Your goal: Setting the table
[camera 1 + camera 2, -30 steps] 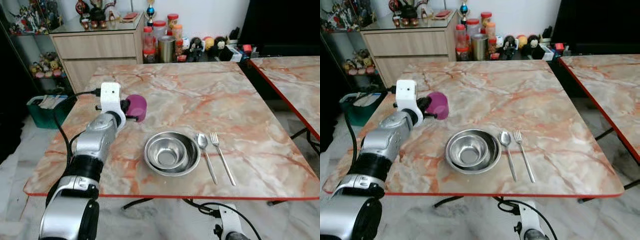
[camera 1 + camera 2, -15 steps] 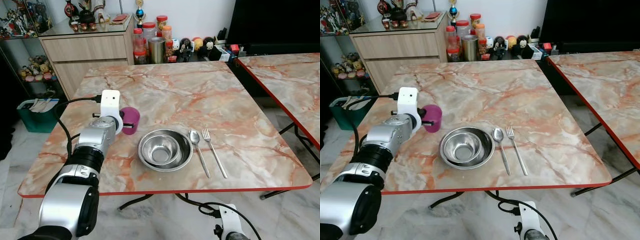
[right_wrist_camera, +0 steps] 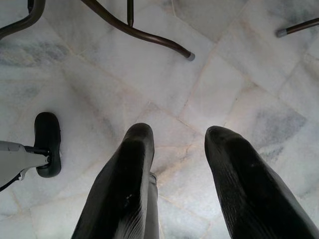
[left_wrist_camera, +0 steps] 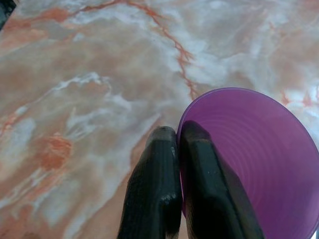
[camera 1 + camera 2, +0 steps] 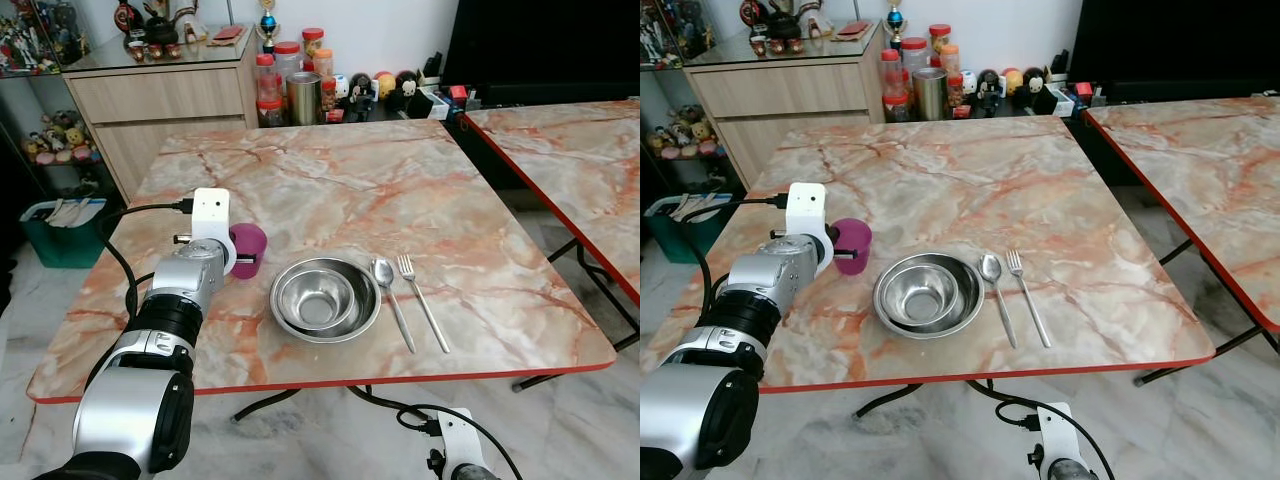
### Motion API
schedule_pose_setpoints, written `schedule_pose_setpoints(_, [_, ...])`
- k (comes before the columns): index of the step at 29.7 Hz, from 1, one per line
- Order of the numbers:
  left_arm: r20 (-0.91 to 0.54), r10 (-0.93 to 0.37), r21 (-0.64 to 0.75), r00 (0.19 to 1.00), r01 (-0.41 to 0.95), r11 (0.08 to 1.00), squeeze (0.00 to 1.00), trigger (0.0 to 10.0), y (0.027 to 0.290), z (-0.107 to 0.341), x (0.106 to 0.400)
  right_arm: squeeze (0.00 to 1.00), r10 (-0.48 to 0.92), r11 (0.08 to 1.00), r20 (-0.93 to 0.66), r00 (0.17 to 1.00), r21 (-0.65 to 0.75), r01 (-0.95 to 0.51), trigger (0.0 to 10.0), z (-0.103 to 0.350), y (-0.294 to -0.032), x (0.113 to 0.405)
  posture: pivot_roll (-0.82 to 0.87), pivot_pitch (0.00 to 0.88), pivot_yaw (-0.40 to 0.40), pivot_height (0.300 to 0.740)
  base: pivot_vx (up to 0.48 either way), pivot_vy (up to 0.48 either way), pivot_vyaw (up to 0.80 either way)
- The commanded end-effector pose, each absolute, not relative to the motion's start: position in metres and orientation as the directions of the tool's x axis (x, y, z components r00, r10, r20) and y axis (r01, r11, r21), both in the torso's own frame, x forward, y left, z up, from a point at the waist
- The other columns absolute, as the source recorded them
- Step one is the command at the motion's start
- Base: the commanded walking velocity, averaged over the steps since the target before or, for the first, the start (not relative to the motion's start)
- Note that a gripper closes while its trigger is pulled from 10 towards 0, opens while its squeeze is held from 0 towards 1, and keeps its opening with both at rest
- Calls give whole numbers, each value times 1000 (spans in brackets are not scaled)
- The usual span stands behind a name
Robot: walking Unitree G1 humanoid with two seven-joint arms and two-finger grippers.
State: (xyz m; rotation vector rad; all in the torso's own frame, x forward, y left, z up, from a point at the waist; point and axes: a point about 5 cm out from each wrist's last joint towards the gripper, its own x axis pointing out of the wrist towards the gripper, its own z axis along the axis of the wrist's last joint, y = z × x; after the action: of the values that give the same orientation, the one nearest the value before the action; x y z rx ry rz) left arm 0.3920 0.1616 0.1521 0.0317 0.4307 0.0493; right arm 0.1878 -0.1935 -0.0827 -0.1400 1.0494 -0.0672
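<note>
A purple cup [image 5: 248, 250] rests upright on the marble table [image 5: 330, 170], just left of a steel bowl [image 5: 324, 298]. My left gripper [image 4: 178, 135] is shut on the purple cup's [image 4: 244, 159] rim, one finger inside and one outside. A spoon [image 5: 390, 295] and a fork [image 5: 420, 297] lie side by side to the right of the bowl. Down beside the table, my right gripper [image 3: 174, 137] hangs idle over the floor, fingers open and holding nothing.
A second marble table [image 5: 580, 150] stands at the right. Behind the table are a wooden cabinet [image 5: 170, 95] and several jars [image 5: 290, 85]. A green bin [image 5: 60, 225] sits on the floor at the left. The table's metal legs [image 3: 134, 30] cross the tiled floor.
The camera has pulled back and shifted. My left gripper has carried the purple cup closer to the bowl and lower, toward the table's near side.
</note>
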Motion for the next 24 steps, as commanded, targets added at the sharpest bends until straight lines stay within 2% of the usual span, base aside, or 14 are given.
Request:
schedule_pose_setpoints(1, [-450,89,50,888,-74,996,0,10000,170,143,388,0,-117,990,-858,500,-141,-11,10000,-82,-191,190,71,0,49,740,0,0,0])
schedule_pose_setpoints(14, [-486,123,44,865,-117,992,0,10000,179,133,383,0,-116,990,-860,497,-140,-12,10000,-83,-191,188,70,0,47,740,0,0,0])
schedule_pose_setpoints(15, [-487,124,43,865,-118,992,208,10000,179,133,383,0,-116,990,-860,497,-140,-12,10000,-83,-192,188,72,0,47,740,0,0,0])
schedule_pose_setpoints(16, [-488,126,42,864,-121,992,557,10000,180,133,382,0,-116,990,-860,496,-140,-12,10000,-83,-192,188,72,0,47,740,0,0,0])
schedule_pose_setpoints(17, [-489,126,41,863,-122,992,557,10000,180,133,382,0,-116,990,-860,496,-141,-12,10000,-83,-192,188,74,0,45,740,0,0,0])
schedule_pose_setpoints(18, [-489,127,39,863,-124,992,949,10000,180,133,382,0,-116,990,-860,496,-140,-12,10000,-83,-192,188,74,0,45,740,0,0,0])
schedule_pose_setpoints(19, [-489,128,38,863,-125,991,949,10000,181,133,382,0,-116,990,-860,496,-140,-12,10000,-83,-192,188,74,0,45,740,0,0,0])
schedule_pose_setpoints(20, [-489,128,38,863,-126,991,1000,10000,181,134,382,0,-116,990,-861,496,-140,-12,10000,-83,-192,188,75,0,44,740,0,0,0])
schedule_pose_setpoints(24, [-480,134,33,867,-135,990,992,10000,183,136,383,0,-116,990,-861,495,-140,-12,10000,-83,-192,188,77,0,44,740,0,0,0])
